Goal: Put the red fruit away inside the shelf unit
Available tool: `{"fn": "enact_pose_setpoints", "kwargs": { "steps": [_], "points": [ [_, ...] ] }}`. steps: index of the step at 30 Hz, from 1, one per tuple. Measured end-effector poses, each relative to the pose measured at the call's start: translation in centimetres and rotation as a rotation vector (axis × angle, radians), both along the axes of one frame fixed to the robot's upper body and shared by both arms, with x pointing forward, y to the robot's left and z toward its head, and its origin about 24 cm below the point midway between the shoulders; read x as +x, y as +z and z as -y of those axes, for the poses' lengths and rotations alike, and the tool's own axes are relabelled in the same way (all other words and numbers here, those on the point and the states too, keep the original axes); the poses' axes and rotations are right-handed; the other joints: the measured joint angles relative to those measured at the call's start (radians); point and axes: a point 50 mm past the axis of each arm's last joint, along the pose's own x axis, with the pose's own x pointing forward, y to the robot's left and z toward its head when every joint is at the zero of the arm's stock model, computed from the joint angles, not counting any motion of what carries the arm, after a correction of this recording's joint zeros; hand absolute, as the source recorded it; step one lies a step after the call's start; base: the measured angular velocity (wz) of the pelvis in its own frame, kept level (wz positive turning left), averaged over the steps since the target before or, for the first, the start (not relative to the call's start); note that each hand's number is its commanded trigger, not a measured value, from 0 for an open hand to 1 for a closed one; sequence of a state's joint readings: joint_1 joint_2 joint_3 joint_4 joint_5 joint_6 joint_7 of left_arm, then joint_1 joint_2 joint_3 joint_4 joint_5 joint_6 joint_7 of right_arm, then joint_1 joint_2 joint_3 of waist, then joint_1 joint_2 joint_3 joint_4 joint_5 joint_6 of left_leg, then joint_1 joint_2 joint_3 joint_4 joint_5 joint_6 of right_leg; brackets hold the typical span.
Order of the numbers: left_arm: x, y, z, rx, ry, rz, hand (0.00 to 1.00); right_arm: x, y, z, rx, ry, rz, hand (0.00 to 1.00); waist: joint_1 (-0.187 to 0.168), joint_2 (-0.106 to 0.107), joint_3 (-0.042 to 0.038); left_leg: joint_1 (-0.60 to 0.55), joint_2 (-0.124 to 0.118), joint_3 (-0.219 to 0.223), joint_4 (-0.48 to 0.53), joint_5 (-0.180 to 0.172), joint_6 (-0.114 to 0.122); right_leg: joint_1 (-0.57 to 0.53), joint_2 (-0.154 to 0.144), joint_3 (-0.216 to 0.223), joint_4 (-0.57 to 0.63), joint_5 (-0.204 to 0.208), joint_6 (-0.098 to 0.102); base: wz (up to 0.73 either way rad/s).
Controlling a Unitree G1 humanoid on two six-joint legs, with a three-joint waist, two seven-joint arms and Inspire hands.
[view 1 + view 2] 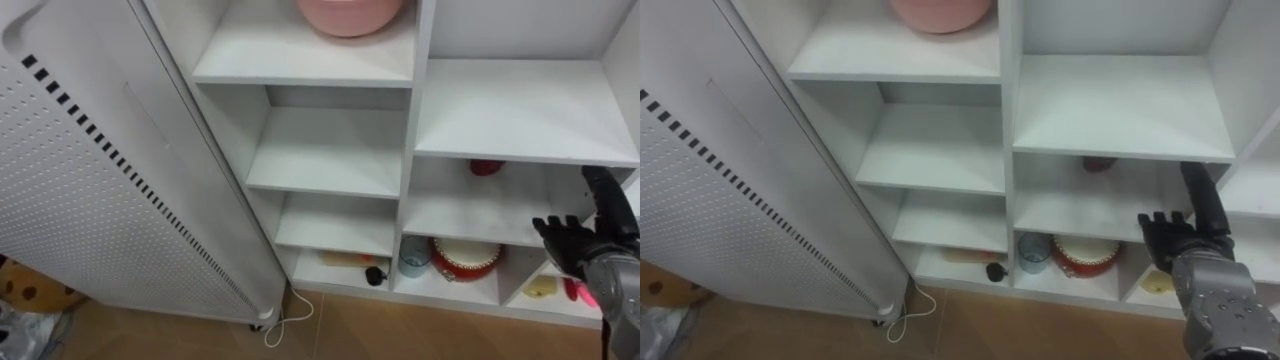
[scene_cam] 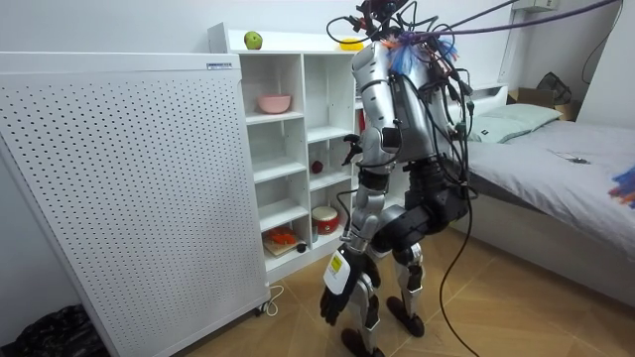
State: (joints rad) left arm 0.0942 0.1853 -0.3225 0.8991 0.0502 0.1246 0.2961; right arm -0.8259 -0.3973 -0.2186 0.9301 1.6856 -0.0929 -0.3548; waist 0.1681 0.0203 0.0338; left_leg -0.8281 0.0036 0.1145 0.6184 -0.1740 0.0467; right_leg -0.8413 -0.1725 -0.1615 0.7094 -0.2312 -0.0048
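The white closet [image 1: 410,160] stands open-fronted before me. A red fruit [image 1: 487,167] lies at the back of a right-column shelf, and in the room view a green apple [image 2: 253,40] rests on top of the closet [image 2: 303,59]. My right hand [image 1: 578,245] is open with its fingers straight, raised in front of the right column, just right of and below the red fruit [image 1: 1098,163], holding nothing. The robot stands bent towards the shelves, and my left hand [image 2: 335,293] hangs open and idle beside its knee.
A pink bowl [image 1: 350,15] sits on the upper left shelf. On the bottom shelf stand a blue cup [image 1: 414,257], a red and white pot [image 1: 465,260] and small items. A white perforated panel [image 1: 90,200] blocks the left. A bed [image 2: 556,169] stands behind the robot.
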Motion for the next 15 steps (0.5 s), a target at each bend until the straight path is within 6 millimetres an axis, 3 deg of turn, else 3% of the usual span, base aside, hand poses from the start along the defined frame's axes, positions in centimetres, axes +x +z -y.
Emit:
{"fn": "enact_pose_setpoints", "kwargs": {
  "steps": [7,13,15],
  "points": [
    [0.2,0.1,0.3,-0.007,-0.016,0.005,0.0,-0.2,-0.5,0.1,0.0,0.0,-0.004,0.0,0.003,0.001,0.0008,0.002,0.0,0.0,0.001,0.0,0.0,0.002,0.0,-0.001,0.0,0.0,0.0,0.0],
    [0.1,0.0,0.4,-0.028,-0.029,-0.014,0.0,-1.2,-3.5,0.3,0.0,0.014,-0.054,0.0,0.009,0.017,0.0052,0.059,0.001,-0.001,-0.013,-0.006,-0.002,0.063,0.006,-0.003,-0.021,0.0,0.001,-0.02],
    [-0.4,-0.2,0.4,-0.03,-0.031,-0.04,0.0,-2.5,-6.1,0.8,0.013,0.007,-0.115,0.0,0.023,0.022,0.0057,0.105,0.005,-0.001,-0.025,-0.012,-0.006,0.113,0.016,-0.003,-0.044,0.0,0.002,-0.08]
  ]
}}
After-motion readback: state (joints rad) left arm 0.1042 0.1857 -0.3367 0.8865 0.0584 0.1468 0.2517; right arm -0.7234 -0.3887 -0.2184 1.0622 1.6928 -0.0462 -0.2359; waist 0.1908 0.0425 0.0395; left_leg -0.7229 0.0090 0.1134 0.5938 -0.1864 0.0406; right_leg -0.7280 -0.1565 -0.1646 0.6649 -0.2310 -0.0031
